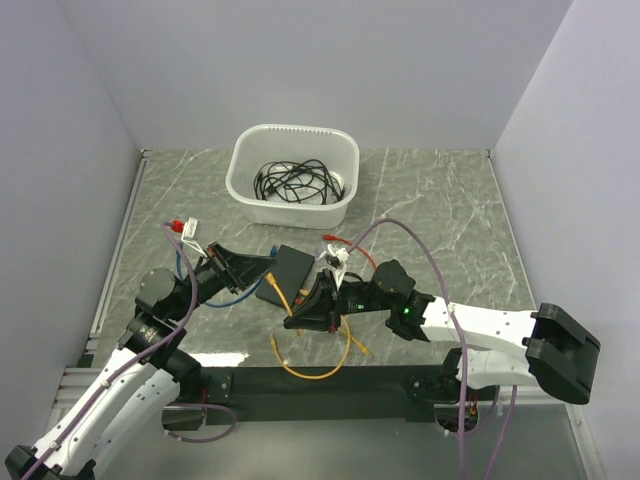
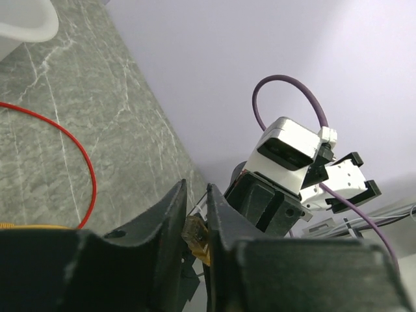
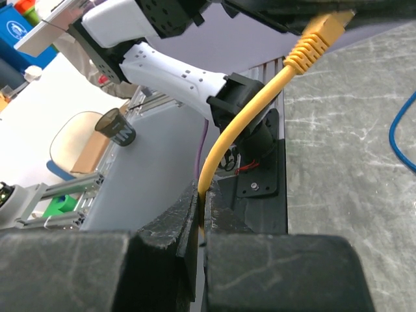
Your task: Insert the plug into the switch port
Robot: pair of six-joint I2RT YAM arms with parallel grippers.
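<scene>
Marble table (image 1: 430,190), R fingers (image 3: 195,218) pinch yellow cable (image 3: 247,123)

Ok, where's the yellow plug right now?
The left wrist view shows the yellow plug between the fingers of the left gripper, high above the table; the right gripper pinches its cable just behind.

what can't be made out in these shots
- Switch ports: top view, too small and dark.
- Whether the left gripper grips the plug: left wrist view, fingers hide the contact.
- Plug tip: right wrist view, covered by the left gripper.
</scene>
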